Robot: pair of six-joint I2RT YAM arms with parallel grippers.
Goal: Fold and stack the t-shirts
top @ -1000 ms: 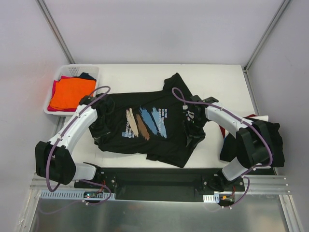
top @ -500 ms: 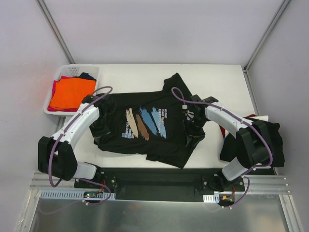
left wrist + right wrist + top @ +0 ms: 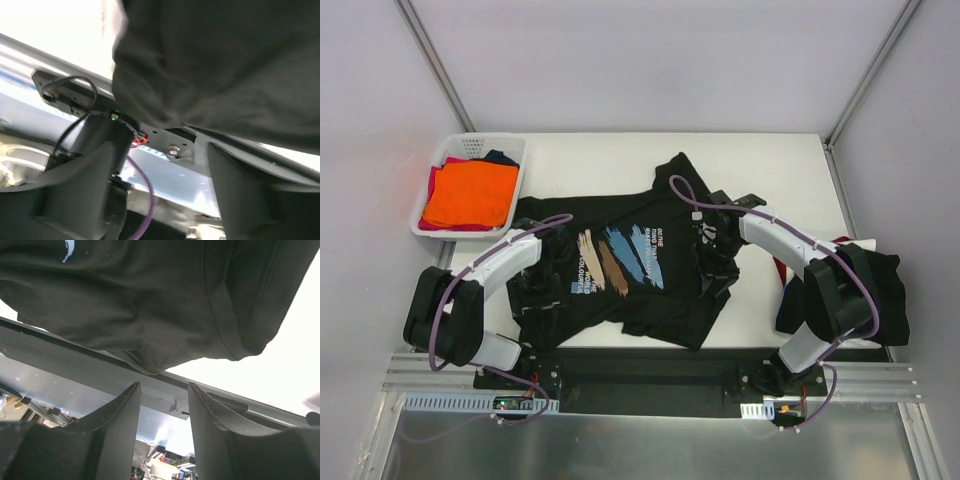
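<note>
A black t-shirt (image 3: 640, 265) with blue, tan and brown brush strokes and white text lies spread across the middle of the table. My left gripper (image 3: 533, 288) hovers over its near-left corner. In the left wrist view that gripper (image 3: 161, 150) stands open, its jaws wide apart with nothing between them, and black cloth (image 3: 225, 65) fills the space above. My right gripper (image 3: 713, 265) rests at the shirt's right side. In the right wrist view it (image 3: 164, 386) is open and empty, with the shirt's hem (image 3: 150, 315) just beyond its fingertips.
A white lattice basket (image 3: 432, 170) at the back left holds an orange shirt (image 3: 470, 195) over red and dark ones. A dark heap of clothes (image 3: 880, 285) lies at the table's right edge. The metal rail (image 3: 650, 375) with the arm bases runs along the near edge.
My left gripper has opened, let go of the shirt's left side and drawn back toward the near edge. The shirt's left side still lies partly under my left arm. The right gripper shifted slightly.
</note>
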